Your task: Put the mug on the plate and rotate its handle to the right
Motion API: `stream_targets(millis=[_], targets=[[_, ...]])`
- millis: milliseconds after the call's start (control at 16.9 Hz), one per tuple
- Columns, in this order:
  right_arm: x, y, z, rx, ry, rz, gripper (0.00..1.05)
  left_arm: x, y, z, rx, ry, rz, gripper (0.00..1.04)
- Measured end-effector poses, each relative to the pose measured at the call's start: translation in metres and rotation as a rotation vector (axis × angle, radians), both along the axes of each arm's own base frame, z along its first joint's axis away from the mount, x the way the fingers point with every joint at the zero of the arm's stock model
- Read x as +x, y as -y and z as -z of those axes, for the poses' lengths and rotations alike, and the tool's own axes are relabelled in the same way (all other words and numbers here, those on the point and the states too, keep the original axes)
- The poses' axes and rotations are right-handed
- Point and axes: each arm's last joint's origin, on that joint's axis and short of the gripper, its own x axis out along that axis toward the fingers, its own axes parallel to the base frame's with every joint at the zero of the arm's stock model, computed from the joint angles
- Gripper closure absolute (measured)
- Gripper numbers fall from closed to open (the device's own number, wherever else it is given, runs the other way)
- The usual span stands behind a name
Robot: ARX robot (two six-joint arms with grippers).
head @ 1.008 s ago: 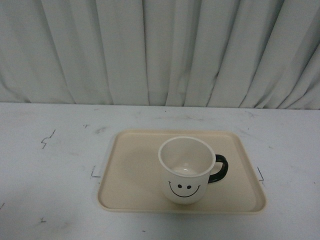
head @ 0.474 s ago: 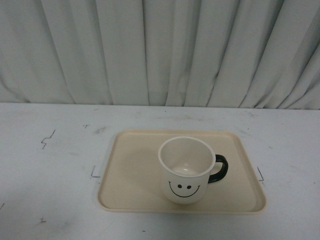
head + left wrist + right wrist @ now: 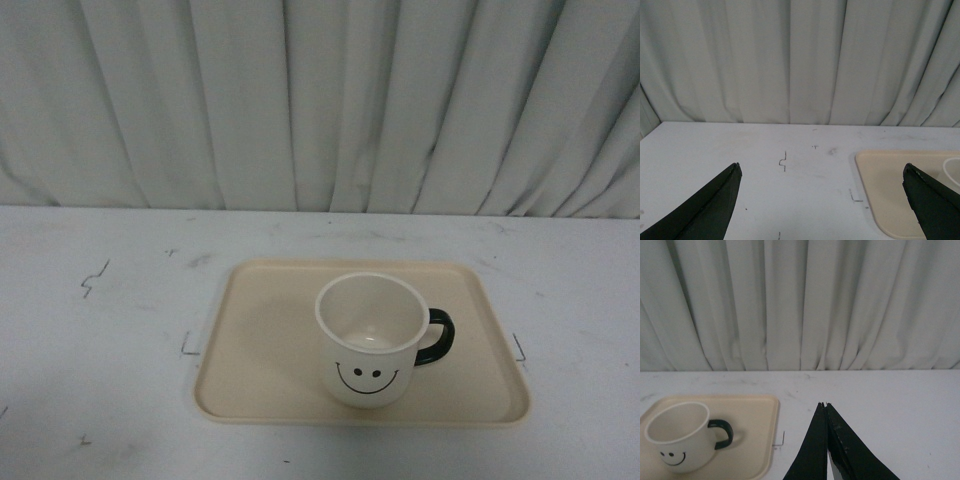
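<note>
The cream-white mug stands upright on the beige plate, right of the plate's middle, its smiley face toward the camera. Its black handle points to the right. The right wrist view also holds the mug, the handle and the plate. My right gripper is shut and empty, over bare table to the right of the plate. My left gripper is open with nothing between its fingers, over the table left of the plate. Neither arm appears in the front view.
A white table with small black pen marks carries the plate. A pleated white curtain hangs behind the table's far edge.
</note>
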Motion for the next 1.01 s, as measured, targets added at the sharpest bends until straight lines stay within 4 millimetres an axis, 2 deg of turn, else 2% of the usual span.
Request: stream_targets(millis=[119, 415, 652, 711, 1008], targets=[[0.0003, 0.0, 0.0027, 0.0, -0.021, 0.0, 1.03, 0.0, 0.0, 0.0, 0.0, 0.0, 0.0, 0.07], [0.0002, 0.0, 0.0024, 0.0, -0.018, 0.0, 0.47, 0.0, 0.0, 0.0, 0.0, 0.0, 0.0, 0.07], [0.0002, 0.0, 0.0024, 0.0, -0.018, 0.0, 0.08, 0.0, 0.0, 0.0, 0.0, 0.0, 0.0, 0.07], [0.0002, 0.0, 0.0024, 0.001, -0.018, 0.0, 0.05, 0.0, 0.0, 0.0, 0.0, 0.0, 0.0, 0.07], [0.0002, 0.0, 0.0024, 0.003, -0.018, 0.0, 0.06, 0.0, 0.0, 0.0, 0.0, 0.0, 0.0, 0.07]])
